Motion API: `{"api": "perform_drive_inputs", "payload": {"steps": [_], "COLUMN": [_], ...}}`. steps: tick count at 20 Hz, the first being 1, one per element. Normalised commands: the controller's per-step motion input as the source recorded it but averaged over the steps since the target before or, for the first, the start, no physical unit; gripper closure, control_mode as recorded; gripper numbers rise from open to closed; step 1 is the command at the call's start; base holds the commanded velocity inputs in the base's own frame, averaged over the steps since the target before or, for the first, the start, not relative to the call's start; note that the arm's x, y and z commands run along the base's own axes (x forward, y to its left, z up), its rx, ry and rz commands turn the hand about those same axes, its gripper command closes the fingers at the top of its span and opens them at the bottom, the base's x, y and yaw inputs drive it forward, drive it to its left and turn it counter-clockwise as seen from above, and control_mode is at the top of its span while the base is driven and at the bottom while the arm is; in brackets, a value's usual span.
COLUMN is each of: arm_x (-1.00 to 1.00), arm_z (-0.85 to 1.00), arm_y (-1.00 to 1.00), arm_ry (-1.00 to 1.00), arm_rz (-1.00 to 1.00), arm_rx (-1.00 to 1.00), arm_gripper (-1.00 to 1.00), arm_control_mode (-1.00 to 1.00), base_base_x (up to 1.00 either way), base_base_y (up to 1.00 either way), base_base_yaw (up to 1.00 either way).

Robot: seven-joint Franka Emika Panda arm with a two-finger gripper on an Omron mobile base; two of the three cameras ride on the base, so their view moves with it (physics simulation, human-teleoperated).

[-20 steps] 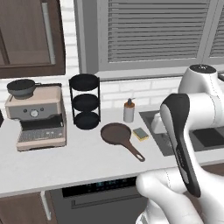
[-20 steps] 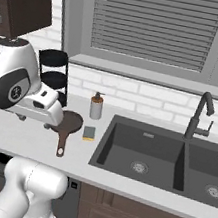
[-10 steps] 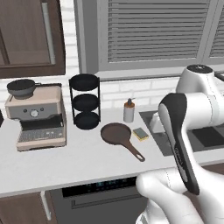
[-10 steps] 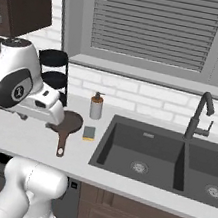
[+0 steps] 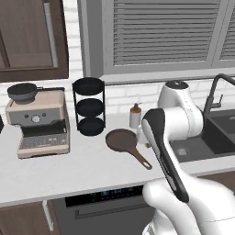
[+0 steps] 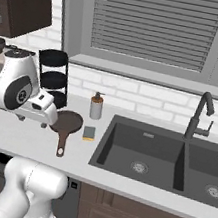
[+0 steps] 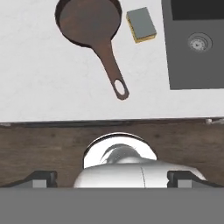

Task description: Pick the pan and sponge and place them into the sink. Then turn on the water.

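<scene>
While the arm (image 5: 172, 121) hangs over the counter's (image 5: 69, 167) front edge, the gripper (image 7: 112, 177) looks straight down with its two dark tips spread wide at the bottom corners of the hand view, nothing between them. The tips themselves are cut by the grey band, so only their tops show.

The pan (image 7: 87, 19) lies flat on the counter, its rim clipped by the top of the hand view, and its handle runs toward the counter's front edge, ending in a small hole. The sponge (image 7: 141, 25) sits just beside the pan on the sink side, apart from it — grey-green face up, a yellow layer along its edge. In the left base view the arm covers the sponge and part of the sink (image 6: 163, 158).

From the right base view both basins are bare, each with a round drain, and the black faucet (image 6: 199, 119) stands behind the divider. A soap bottle (image 6: 97, 106) stands behind the sponge, near the wall. Farther left stand a black three-tier rack (image 5: 89, 106) and a coffee machine (image 5: 41, 123) with a dark bowl (image 5: 22, 92) on top.
</scene>
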Motion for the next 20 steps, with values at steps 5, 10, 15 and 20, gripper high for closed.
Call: {"api": "perform_drive_inputs", "payload": {"steps": [5,10,15,20], "arm_x": [0.41,0.61,0.66,0.57], "arm_z": [-0.26,-0.18,-0.12,-0.13], "arm_y": [-0.01,0.00,0.00,0.00], "arm_ry": [0.00,0.00,0.00,0.00], "arm_rz": [0.07,0.06,0.05,0.05], "arm_rx": [0.09,0.05,0.06,0.04], "arm_gripper": [-1.00,-1.00,-1.00,-1.00], "arm_control_mode": [-1.00,-1.00,-1.00,-1.00], "base_base_x": [0.00,0.00,0.00,0.00], "base_base_y": [0.00,0.00,0.00,0.00], "base_base_yaw": [0.00,0.00,0.00,0.00]}}
